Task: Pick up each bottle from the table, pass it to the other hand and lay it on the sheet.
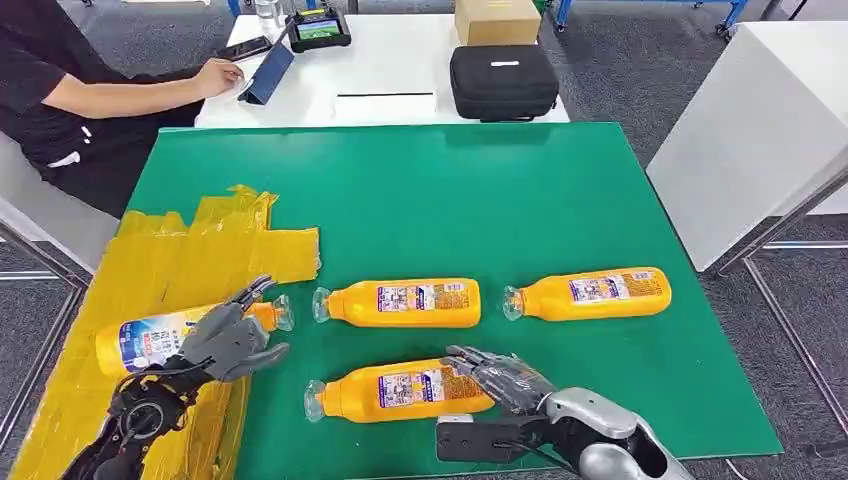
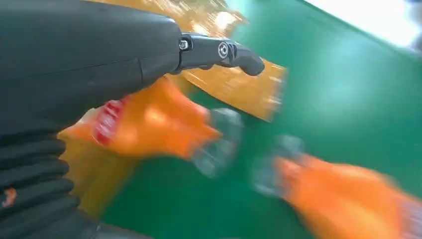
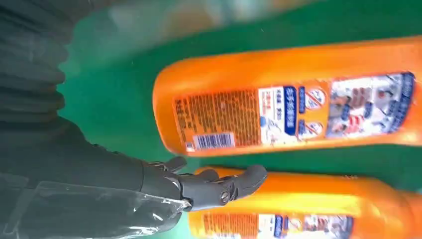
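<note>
Four orange bottles with clear caps lie on their sides. One bottle (image 1: 140, 342) (image 2: 154, 124) rests on the yellow sheet (image 1: 190, 250) (image 2: 239, 89) at the left. My left hand (image 1: 225, 338) (image 2: 74, 74) is spread over its neck end, fingers extended and not closed round it. A second bottle (image 1: 385, 392) (image 3: 308, 199) lies near the table's front edge. My right hand (image 1: 500, 380) (image 3: 99, 189) hovers at its base end with fingers apart, one reaching over the bottle. The middle bottle (image 1: 400, 302) (image 3: 278, 109) and the right bottle (image 1: 590, 292) lie untouched on the green table (image 1: 420, 200).
A person (image 1: 70, 90) sits at the back left by a white table (image 1: 390, 70). On that table are a tablet, a black case (image 1: 503, 80) and a cardboard box (image 1: 497, 20). A white cabinet (image 1: 750, 140) stands to the right of the green table.
</note>
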`<state>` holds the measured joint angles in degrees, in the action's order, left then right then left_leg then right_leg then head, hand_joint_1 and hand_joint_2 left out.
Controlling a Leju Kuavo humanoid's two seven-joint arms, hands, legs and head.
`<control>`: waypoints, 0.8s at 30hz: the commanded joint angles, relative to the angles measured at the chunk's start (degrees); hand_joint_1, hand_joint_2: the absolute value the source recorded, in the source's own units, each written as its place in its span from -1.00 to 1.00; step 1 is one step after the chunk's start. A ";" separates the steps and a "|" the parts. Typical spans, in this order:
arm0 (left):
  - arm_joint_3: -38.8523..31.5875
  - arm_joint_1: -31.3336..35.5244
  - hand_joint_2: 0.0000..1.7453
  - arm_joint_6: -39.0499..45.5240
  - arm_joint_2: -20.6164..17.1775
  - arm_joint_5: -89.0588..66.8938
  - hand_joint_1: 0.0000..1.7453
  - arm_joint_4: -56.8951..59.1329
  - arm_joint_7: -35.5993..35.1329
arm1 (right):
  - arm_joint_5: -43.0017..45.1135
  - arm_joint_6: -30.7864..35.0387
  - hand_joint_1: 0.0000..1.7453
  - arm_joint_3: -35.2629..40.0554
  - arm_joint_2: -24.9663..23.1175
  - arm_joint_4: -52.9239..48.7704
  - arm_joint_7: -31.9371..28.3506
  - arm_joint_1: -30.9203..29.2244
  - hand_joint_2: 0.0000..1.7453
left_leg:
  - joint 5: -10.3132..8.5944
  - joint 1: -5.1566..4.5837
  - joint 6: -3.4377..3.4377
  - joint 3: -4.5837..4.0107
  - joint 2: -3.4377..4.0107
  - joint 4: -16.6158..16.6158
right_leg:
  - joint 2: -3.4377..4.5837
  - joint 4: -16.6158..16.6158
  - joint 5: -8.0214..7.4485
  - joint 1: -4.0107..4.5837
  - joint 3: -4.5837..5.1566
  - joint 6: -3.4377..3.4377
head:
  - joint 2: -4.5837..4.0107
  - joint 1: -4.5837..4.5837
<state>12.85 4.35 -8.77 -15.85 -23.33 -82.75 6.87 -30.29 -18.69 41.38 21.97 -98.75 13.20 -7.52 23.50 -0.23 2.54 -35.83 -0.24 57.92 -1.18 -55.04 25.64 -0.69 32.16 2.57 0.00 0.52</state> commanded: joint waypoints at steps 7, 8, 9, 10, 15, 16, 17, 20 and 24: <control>-4.26 -0.13 -1.00 -2.72 1.16 10.20 -1.00 -5.34 2.29 | -0.31 -0.05 -1.00 -0.97 -1.15 7.28 0.46 -1.44 1.00 | 0.02 0.05 -0.08 0.11 0.00 -0.03 | 0.07 0.06 0.00 0.04 -0.13 -0.06 | 0.00 -0.02; -4.26 -0.13 -1.00 -2.72 1.16 10.20 -1.00 -5.34 2.29 | -0.31 -0.05 -1.00 -0.97 -1.15 7.28 0.46 -1.44 1.00 | 0.02 0.05 -0.08 0.11 0.00 -0.03 | 0.07 0.06 0.00 0.04 -0.13 -0.06 | 0.00 -0.02; -4.26 -0.13 -1.00 -2.72 1.16 10.20 -1.00 -5.34 2.29 | -0.31 -0.05 -1.00 -0.97 -1.15 7.28 0.46 -1.44 1.00 | 0.02 0.05 -0.08 0.11 0.00 -0.03 | 0.07 0.06 0.00 0.04 -0.13 -0.06 | 0.00 -0.02; -4.26 -0.13 -1.00 -2.72 1.16 10.20 -1.00 -5.34 2.29 | -0.31 -0.05 -1.00 -0.97 -1.15 7.28 0.46 -1.44 1.00 | 0.02 0.05 -0.08 0.11 0.00 -0.03 | 0.07 0.06 0.00 0.04 -0.13 -0.06 | 0.00 -0.02; -4.67 -0.19 -1.00 -2.68 1.73 12.82 -1.00 -5.40 3.86 | -0.42 -0.08 -1.00 -1.00 -1.26 7.20 0.43 -1.35 1.00 | 0.05 0.05 -0.11 0.18 0.02 -0.03 | 0.10 0.07 0.02 0.05 -0.20 -0.08 | 0.00 -0.02; -4.95 -1.42 -1.00 -3.29 2.95 22.83 -1.00 -14.19 5.23 | -11.28 6.85 -1.00 0.38 -6.22 12.16 -0.47 -6.48 1.00 | 0.14 0.05 -0.21 0.41 0.08 -0.03 | 0.20 0.05 0.11 0.04 -0.41 -0.16 | 0.00 -0.02; -4.95 -1.42 -1.00 -3.29 2.95 22.83 -1.00 -14.19 5.23 | -11.28 6.85 -1.00 0.38 -6.22 12.16 -0.47 -6.48 1.00 | 0.03 0.03 -0.10 0.17 -0.02 -0.06 | 0.05 0.07 0.03 0.02 -0.19 -0.07 | 0.00 -0.02; -3.56 -0.76 -1.00 -3.35 3.43 22.68 -1.00 -14.37 5.25 | -12.59 7.20 -1.00 1.70 -8.20 13.58 -0.97 -8.90 1.00 | 0.07 0.05 -0.15 0.21 0.20 -0.01 | 0.29 0.01 0.01 0.04 -0.18 -0.12 | 0.00 -0.02; -2.79 0.11 -1.00 -3.39 3.92 23.40 -1.00 -14.11 5.18 | -13.25 6.59 -1.00 3.83 -10.43 15.14 -1.35 -11.27 1.00 | 0.04 0.07 -0.15 0.18 0.16 -0.02 | 0.23 0.03 -0.01 0.06 -0.15 -0.11 | 0.00 -0.02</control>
<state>8.66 2.83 -11.89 -14.38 -0.66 -96.23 12.37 -42.56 -11.72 40.59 17.34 -91.73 12.59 -11.78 23.48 -0.22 2.53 -35.84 -0.27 57.92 -1.21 -55.05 25.64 -0.67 32.15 2.58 0.00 0.50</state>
